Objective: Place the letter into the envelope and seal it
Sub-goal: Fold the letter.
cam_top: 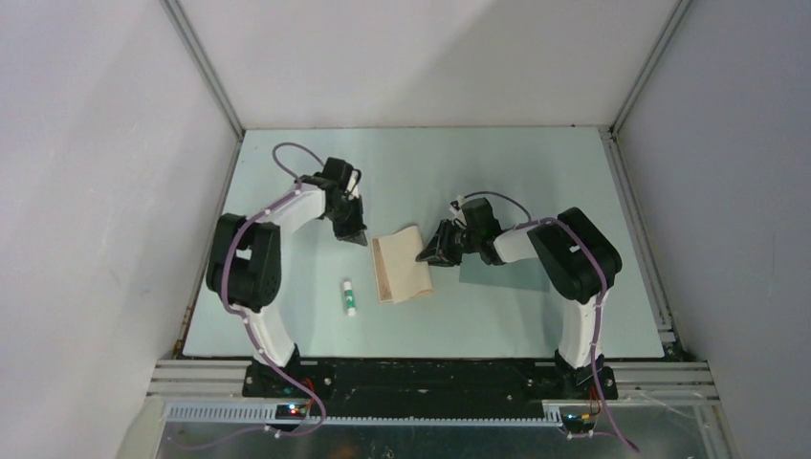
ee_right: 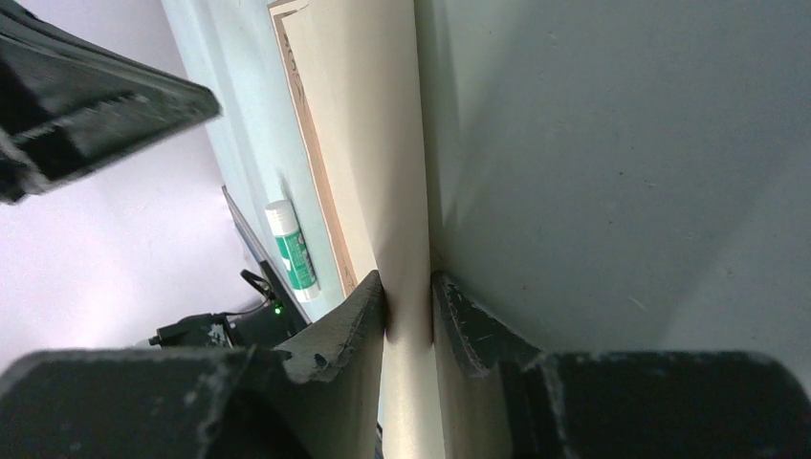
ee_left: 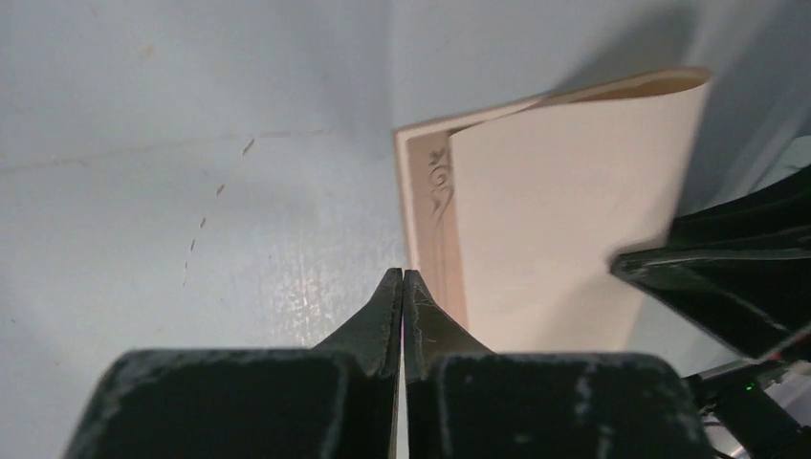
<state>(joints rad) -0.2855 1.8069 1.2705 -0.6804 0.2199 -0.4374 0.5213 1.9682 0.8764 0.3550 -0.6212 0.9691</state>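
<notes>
Top external view: the letter (cam_top: 400, 271) lies doubled over on the surface (cam_top: 287, 182) between the arms, its long axis running roughly 12 to 6 o'clock. It sits at 8 o'clock from the right pincer (cam_top: 427, 253) and at 4 o'clock from the left pincer (cam_top: 354, 234). Right wrist view shows the right pincer narrowly parted and clamped on the sheet's raised 3 o'clock side, with paper between both fingers. The left pincer is fully shut and holds nothing; its tip is just beside the bordered 9 o'clock edge, and contact cannot be confirmed. The envelope (cam_top: 493, 273), judged to be the darker teal-grey rectangle under the right forearm, lies at 3 o'clock from the letter, so the right arm is nearer for insertion.
</notes>
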